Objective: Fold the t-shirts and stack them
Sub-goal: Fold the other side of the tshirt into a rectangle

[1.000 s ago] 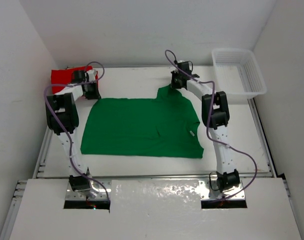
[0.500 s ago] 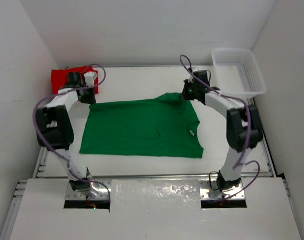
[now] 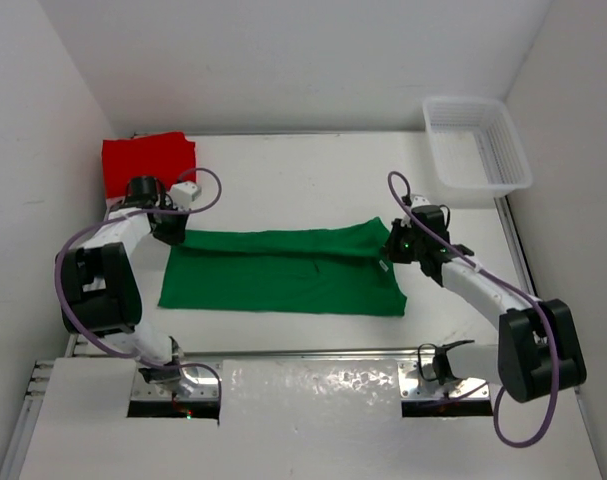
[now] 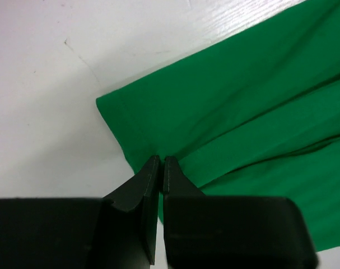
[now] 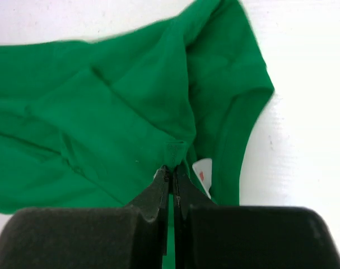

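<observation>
Left tool [image 3: 169,228] clamped on green shirt [image 3: 283,272] corner; right tool [image 3: 396,245] pinching folded edge beside label [image 5: 202,168]; red shirt [image 3: 143,158] beyond left tool

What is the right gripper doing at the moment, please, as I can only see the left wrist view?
Observer: The right gripper is shut on a bunched edge of the green t-shirt, beside its white tag.
Operator: Thanks. Is another shirt on the table?
Observer: Yes, a red t-shirt lies at the far left corner.
Operator: Anything else there?
Observer: A white basket sits at the far right corner.
</observation>
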Motion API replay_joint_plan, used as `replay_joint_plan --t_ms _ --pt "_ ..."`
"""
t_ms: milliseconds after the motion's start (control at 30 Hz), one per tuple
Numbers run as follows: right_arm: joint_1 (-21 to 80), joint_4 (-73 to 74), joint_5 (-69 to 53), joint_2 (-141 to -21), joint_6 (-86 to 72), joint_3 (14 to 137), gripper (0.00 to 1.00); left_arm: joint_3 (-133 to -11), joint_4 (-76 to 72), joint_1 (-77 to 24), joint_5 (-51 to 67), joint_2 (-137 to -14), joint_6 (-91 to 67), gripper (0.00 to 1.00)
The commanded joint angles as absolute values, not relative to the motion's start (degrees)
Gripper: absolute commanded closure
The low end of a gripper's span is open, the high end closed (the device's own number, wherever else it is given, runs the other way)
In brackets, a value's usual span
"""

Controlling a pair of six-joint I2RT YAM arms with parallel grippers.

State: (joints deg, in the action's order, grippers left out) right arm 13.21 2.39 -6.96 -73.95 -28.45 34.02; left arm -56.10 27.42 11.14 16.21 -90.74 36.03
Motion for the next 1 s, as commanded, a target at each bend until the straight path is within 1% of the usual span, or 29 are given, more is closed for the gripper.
replay_joint_plan --t_ms 0,267,367,467,500,567,600,667,733,767,833,900,967 --pt "13.3 1.8 -6.9 -69.8 -29.3 33.2 1.00 -56.4 28.4 12.4 16.9 -87.4 42.5 1.00" --pt "13.3 4.9 -6.1 -64.0 -28.9 31.7 1.00 -58.1 28.0 12.5 16.5 -85.9 42.0 1.00" --pt "13.7 4.3 -7.6 -63.8 -29.7 29.9 1.00 -56.4 28.6 12.4 16.7 -86.0 43.2 1.00" --pt "17.1 1.5 -9.2 -65.9 -30.9 28.0 1.00 -53.4 30.1 12.5 17.2 -86.0 44.6 0.94" --pt "17.7 1.7 -9.1 -66.5 -30.4 27.5 1.00 -52.0 30.8 12.5 17.1 -85.7 45.9 0.86" --pt "18.1 2.0 -8.6 -67.3 -30.2 26.7 1.00 -50.5 33.3 12.6 16.0 -85.2 48.2 0.79" --pt "18.1 3.1 -8.4 -67.8 -29.7 25.9 1.00 -49.8 34.5 13.0 15.6 -84.7 50.8 0.71" --pt "18.1 4.6 -6.4 -67.9 -28.5 25.3 1.00 -50.8 39.4 15.3 15.7 -84.2 55.3 0.68" --pt "18.0 5.2 -5.4 -67.2 -28.0 24.6 1.00 -53.2 45.4 17.9 18.0 -83.8 57.9 0.68" --pt "18.0 5.1 -5.2 -67.1 -28.0 24.5 1.00 -57.0 47.4 20.3 19.4 -83.8 60.4 0.68" --pt "18.0 4.7 -5.7 -67.1 -27.8 24.2 1.00 -60.7 52.0 21.5 23.3 -84.3 61.2 0.67" --pt "18.0 4.0 -6.2 -67.5 -28.0 24.1 1.00 -63.5 52.1 21.3 25.5 -84.5 59.9 0.62" --pt "18.0 3.6 -6.5 -67.8 -28.0 24.2 1.00 -63.4 49.0 19.1 25.0 -84.8 56.0 0.62"
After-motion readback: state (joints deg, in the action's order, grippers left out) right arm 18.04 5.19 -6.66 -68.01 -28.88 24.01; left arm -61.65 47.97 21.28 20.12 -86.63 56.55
